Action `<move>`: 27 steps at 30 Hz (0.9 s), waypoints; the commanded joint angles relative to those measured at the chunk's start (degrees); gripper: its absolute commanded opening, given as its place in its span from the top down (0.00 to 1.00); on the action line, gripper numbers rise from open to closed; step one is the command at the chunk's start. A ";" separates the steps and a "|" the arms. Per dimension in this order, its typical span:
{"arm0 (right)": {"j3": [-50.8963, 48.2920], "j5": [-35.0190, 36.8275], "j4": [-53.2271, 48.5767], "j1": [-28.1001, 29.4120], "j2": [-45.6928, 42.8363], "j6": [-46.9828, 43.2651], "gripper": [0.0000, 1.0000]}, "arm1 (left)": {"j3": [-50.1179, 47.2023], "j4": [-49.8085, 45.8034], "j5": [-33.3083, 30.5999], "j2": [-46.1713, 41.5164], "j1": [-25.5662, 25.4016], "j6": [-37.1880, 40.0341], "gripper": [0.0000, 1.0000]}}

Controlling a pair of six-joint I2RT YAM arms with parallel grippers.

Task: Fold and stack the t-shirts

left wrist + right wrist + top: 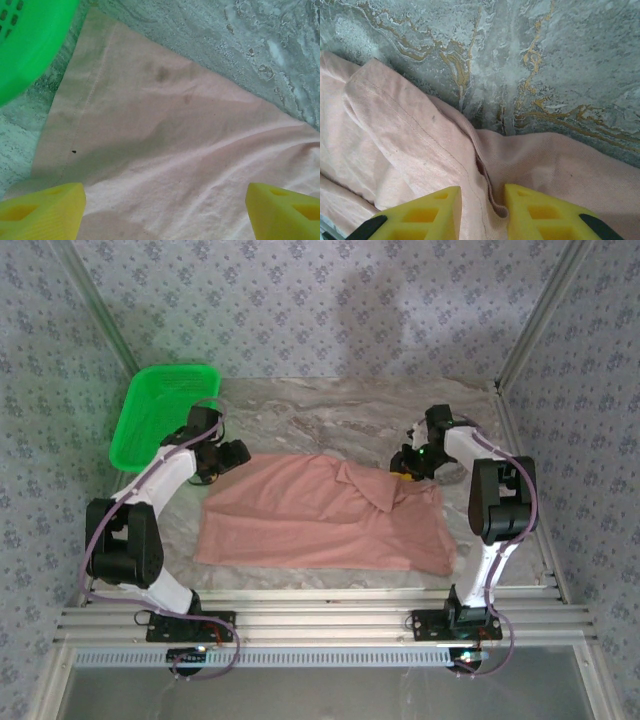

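Right end effector [482, 212], at the bottom middle of its wrist view, stands narrow, its yellow fingers [427, 215] part open around a raised fold of the salmon-pink t-shirt [395, 140]. Left end effector [165, 212] gapes wide above the shirt's hemmed corner. The shirt lies spread across the centre of the marbled tabletop [330, 410], with the green basket [160, 410] at upper left.

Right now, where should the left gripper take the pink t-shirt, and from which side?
The hemmed corner of the t-shirt nearest the green basket. Come down from above on the basket side: that edge lies flat, with bare table beside it, and the open left gripper hovers there.
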 commanded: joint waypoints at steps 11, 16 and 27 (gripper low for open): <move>0.87 -1.25 -1.26 1.90 0.38 -0.62 0.70 | -1.35 0.62 1.17 0.08 0.04 -0.33 0.17; 2.11 -1.04 -1.95 3.31 2.15 -0.65 0.70 | -1.87 0.50 1.16 0.00 0.33 -0.15 0.18; 3.40 3.54 -3.38 3.44 0.40 -1.56 0.99 | 1.17 -0.54 1.08 1.77 1.03 0.16 0.18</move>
